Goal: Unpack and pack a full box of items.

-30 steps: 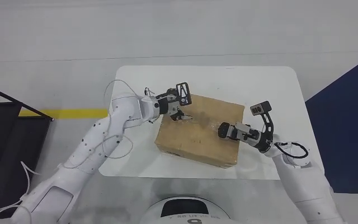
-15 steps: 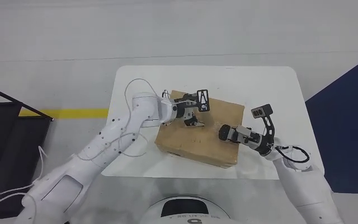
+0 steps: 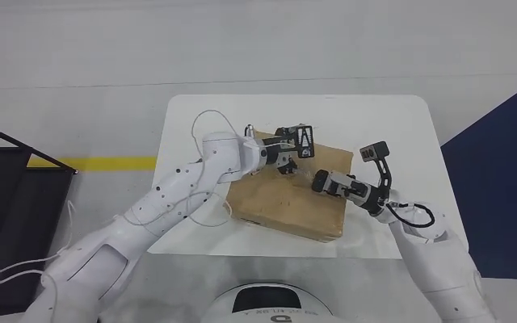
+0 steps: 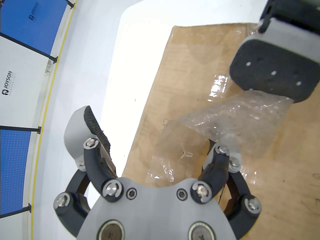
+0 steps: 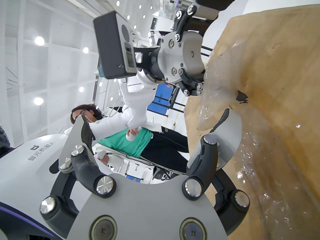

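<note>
A shut cardboard box (image 3: pixel 275 202) lies in the middle of the white table (image 3: pixel 202 121). A strip of clear tape (image 4: pixel 225 121) is peeled up from the box top (image 4: pixel 175 76) and stands crumpled. My left gripper (image 3: pixel 288 165) hovers over the box's far edge, open (image 4: pixel 152 136), with one finger under the loose tape. My right gripper (image 3: pixel 317 182) is just beside it over the box top, open (image 5: pixel 155 118), one fingertip (image 5: pixel 225 117) at the tape (image 5: pixel 217 91). Its dark pad (image 4: pixel 272 76) touches the tape's far end.
Bare table surrounds the box on all sides, widest at the far right (image 3: pixel 388 129). A black frame (image 3: pixel 24 161) stands on the floor at the left, past a yellow floor line (image 3: pixel 97 163).
My left gripper has slid to the right along the box's far edge, ending close to the right gripper. The right gripper has edged slightly toward it. The box has stayed put.
</note>
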{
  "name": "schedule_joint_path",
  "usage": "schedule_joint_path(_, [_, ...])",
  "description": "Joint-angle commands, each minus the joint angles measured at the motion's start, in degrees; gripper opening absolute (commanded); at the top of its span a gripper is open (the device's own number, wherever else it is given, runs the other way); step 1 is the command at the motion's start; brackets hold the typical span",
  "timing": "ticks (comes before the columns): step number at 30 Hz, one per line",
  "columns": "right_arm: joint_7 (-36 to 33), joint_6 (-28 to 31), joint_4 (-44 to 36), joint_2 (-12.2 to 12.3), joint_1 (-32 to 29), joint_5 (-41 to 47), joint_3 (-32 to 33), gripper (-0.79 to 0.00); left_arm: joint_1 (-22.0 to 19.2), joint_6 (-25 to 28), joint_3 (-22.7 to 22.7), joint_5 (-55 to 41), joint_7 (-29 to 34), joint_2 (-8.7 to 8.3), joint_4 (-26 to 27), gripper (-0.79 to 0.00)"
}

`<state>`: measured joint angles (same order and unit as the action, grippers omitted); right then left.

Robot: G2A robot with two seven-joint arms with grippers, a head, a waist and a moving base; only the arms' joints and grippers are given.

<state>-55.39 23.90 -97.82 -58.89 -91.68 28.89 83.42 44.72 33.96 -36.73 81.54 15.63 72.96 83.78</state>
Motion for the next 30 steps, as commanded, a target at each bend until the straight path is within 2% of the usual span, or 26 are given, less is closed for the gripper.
schedule_joint_path(1, [-0.01,0.07,0.0,0.02,-0.21,0.32,0.15,0.0,-0.08,-0.64,-0.22,-0.52,-1.54,0.26,0.12,0.0])
schedule_joint_path(7, [-0.56,0.72,-0.03,0.06,-0.85,1.45,0.51,0.0,-0.06,-3.59,-3.17,0.42,-6.87,0.23,0.52,0.0])
schedule_joint_path(15, [-1.8,0.15,-0.12,-0.02,0.59,2.39,-0.4,0.0,3.05,-4.49,-10.71,2.11,-12.12,-1.59,1.51,0.0])
schedule_joint_path(21, [-2.4,-0.86,0.02,-0.16,2.61,2.51,-1.74,0.0,9.51,-3.85,-18.08,6.23,-16.23,-4.08,4.5,0.0])
schedule_joint_path(30, [-2.35,-2.32,1.58,-0.59,6.61,1.78,-4.79,0.0,23.96,-6.79,-32.1,9.47,-24.56,-7.71,8.56,0.0])
